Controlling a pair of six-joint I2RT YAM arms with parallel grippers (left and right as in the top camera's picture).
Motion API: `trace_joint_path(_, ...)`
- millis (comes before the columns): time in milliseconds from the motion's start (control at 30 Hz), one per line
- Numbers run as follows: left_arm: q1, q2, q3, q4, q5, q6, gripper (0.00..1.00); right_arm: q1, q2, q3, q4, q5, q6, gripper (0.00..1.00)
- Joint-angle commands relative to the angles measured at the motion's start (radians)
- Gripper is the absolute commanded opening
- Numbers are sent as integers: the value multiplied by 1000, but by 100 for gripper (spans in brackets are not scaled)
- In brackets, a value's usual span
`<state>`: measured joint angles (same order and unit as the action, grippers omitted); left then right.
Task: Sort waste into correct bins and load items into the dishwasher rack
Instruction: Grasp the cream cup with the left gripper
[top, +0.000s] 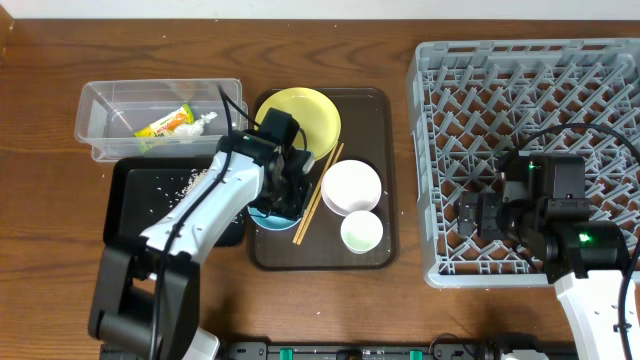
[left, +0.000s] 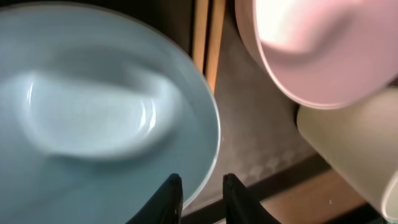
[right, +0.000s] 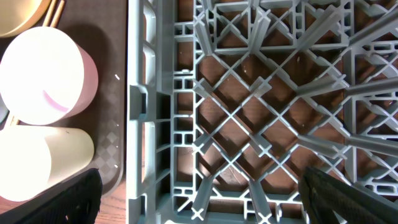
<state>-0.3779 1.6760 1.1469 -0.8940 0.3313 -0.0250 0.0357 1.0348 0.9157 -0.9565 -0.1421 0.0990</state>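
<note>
My left gripper (top: 283, 190) is slightly open and moving above the rim of the light blue bowl (left: 93, 112), at the front left of the brown tray. In its wrist view the jaws (left: 202, 186) are above that rim. The chopsticks (top: 318, 195), white bowl (top: 351, 187), pale cup (top: 361, 232) and yellow plate (top: 305, 115) lie on the same tray. The wrapper (top: 175, 122) lies in the clear tub (top: 100, 105). Rice scraps (top: 185, 180) lie in the black tray (top: 125, 205). My right gripper (right: 199, 199) is wide open and empty over the grey rack (top: 530, 90).
The dark brown serving tray (top: 385, 130) sits between the bins and the rack. In the right wrist view the rack's left wall (right: 140, 93) stands close to the tray's edge, with the white bowl (right: 40, 71) and cup (right: 37, 162) just beyond it.
</note>
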Motion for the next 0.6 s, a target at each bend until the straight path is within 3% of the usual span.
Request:
trace_joint_path(0, 2, -83, 46, -17, 44, -3, 38, -4, -2, 19, 0, -5, 1, 99)
trace_joint_path(100, 1, -133, 46, -17, 127, -3, 50, -5, -2, 19, 3, -5, 1, 99)
trace_joint_path(233, -6, -156, 46, -17, 197, -3, 50, -4, -2, 19, 3, -5, 1, 99)
trace_joint_path(567, -101, -105, 45, 6, 196, -7, 50, -4, -2, 19, 3, -5, 1, 99)
